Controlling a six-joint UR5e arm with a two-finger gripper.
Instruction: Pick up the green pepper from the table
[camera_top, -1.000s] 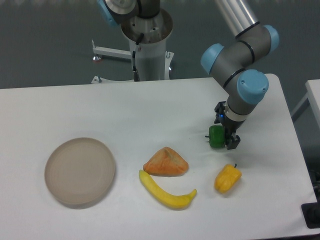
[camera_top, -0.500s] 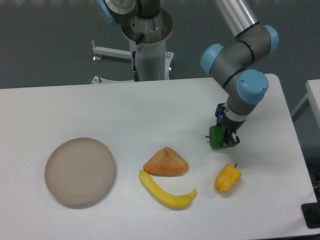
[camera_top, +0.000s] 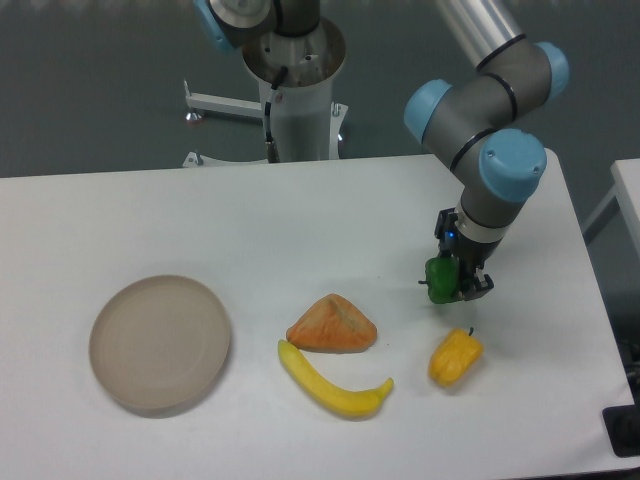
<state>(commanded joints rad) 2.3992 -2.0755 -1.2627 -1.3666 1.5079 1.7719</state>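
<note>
No words or labels can be read anywhere. The green pepper (camera_top: 439, 279) is held tight between the two fingers of the gripper (camera_top: 457, 283), near the right side of the white table (camera_top: 300, 220). Since a second ago, the gripper and the pepper have been moved a little to the right and a bit toward the yellow pepper (camera_top: 455, 357). The green pepper is small, shiny and bright green. An orange wedge-shaped toy (camera_top: 332, 324), a long yellow banana-like toy (camera_top: 330, 384) and a round beige plate (camera_top: 160, 342) are seen where they were before.
</note>
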